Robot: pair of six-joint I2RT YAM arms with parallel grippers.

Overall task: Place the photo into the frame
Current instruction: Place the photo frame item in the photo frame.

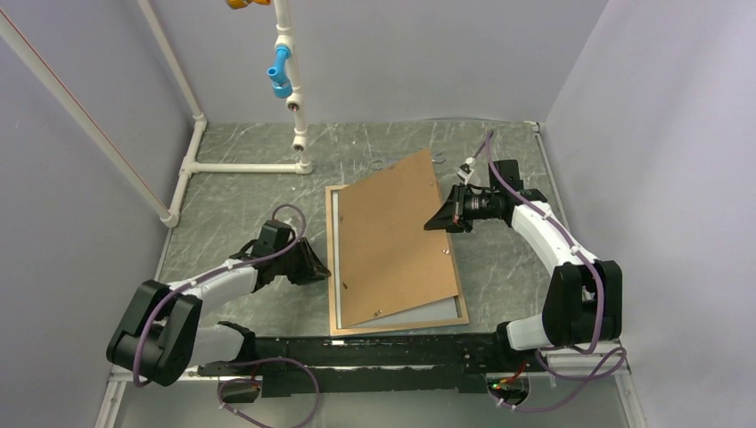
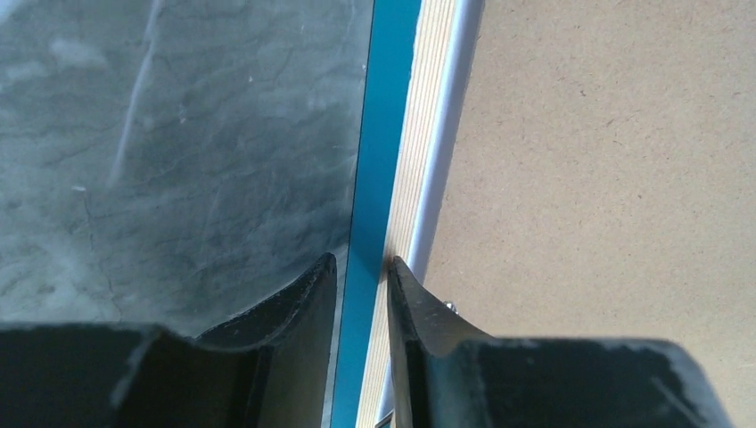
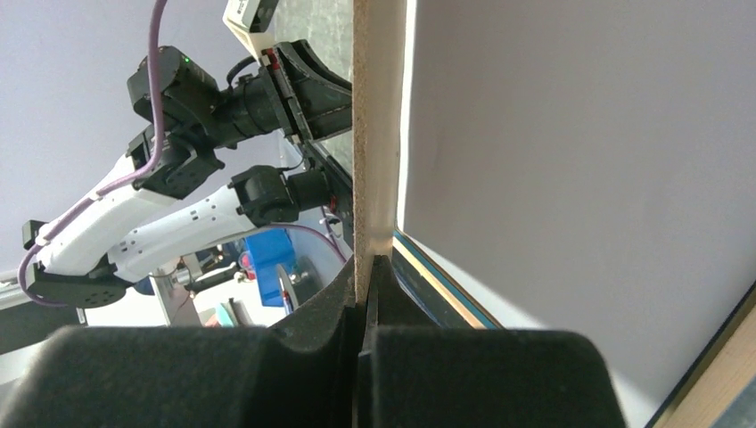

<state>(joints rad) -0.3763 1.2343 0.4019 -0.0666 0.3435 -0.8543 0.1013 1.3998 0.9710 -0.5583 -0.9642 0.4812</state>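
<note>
Frame (image 1: 401, 326): lies flat on the table (image 1: 232, 214) with its pale tan back upward. Bright blue shows on its outer side face in the left wrist view.
Photo (image 1: 423, 313): sits inside the frame's opening, plain pale reverse upward (the printed side is not in view). Only strips along the near and left rails show; the board covers the rest.
Backing board (image 1: 397, 241): plain brown, on top of the photo and skewed against the frame. Its far corner reaches past the far rail. The near-left part sits low in the frame and the right edge is raised.
Right gripper (image 1: 443, 217): fingers closed tight on the board's right edge, which runs pinched between the pads in the right wrist view. It holds that edge above the frame.
Left gripper (image 1: 314, 265): at the frame's left rail, roughly midway along it. The jaws stand narrow with the rail between them, one finger outside the blue face and the other over the tan back. Whether the pads press on the rail cannot be told.
Pipe stand (image 1: 290, 98): white tubing with a blue fitting, at the far-left of the table, well apart from the frame.
</note>
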